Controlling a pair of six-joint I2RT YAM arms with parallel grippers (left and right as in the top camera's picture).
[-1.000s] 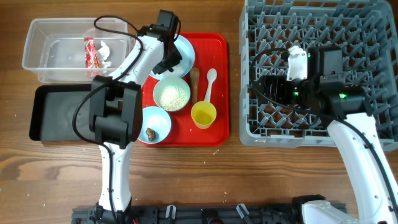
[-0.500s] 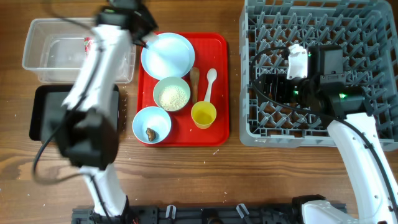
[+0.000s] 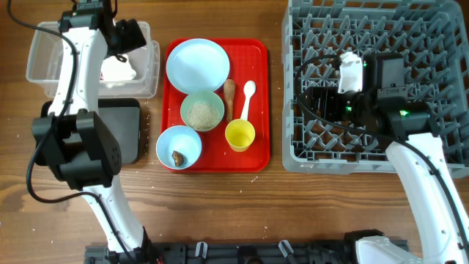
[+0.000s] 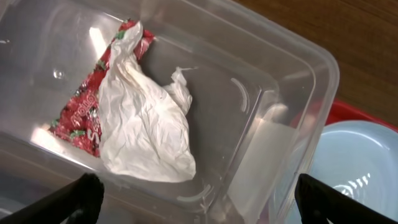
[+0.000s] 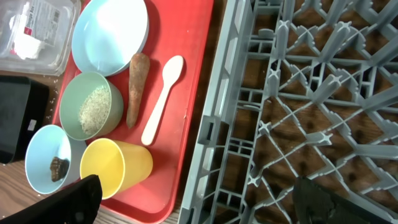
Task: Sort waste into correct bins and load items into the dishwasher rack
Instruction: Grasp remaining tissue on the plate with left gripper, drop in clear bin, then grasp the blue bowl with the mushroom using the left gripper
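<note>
Our left hand (image 4: 202, 196) hangs open and empty over the clear tub (image 4: 298, 68) holding the wrapper (image 4: 140, 124), and the brown food piece (image 3: 229, 99) lies rightward on the red tray (image 3: 260, 95), long axis near-to-far, closer to the right arm.

wrapper (image 4: 124, 118) print: white lettering with small green marks on the red band along the wrapper's left edge; it is creased and tilted, and only broken letters show, no whole word readable
wrapper, right wrist view: red marks on white, too small to read
wrapper, overhead view: print not resolvable
clear tub (image 4: 311, 56) floor: faint moulded curves just right of the wrapper and near its lower edge; no characters can be made out
result: no legible text, brand or number anywhere
</note>
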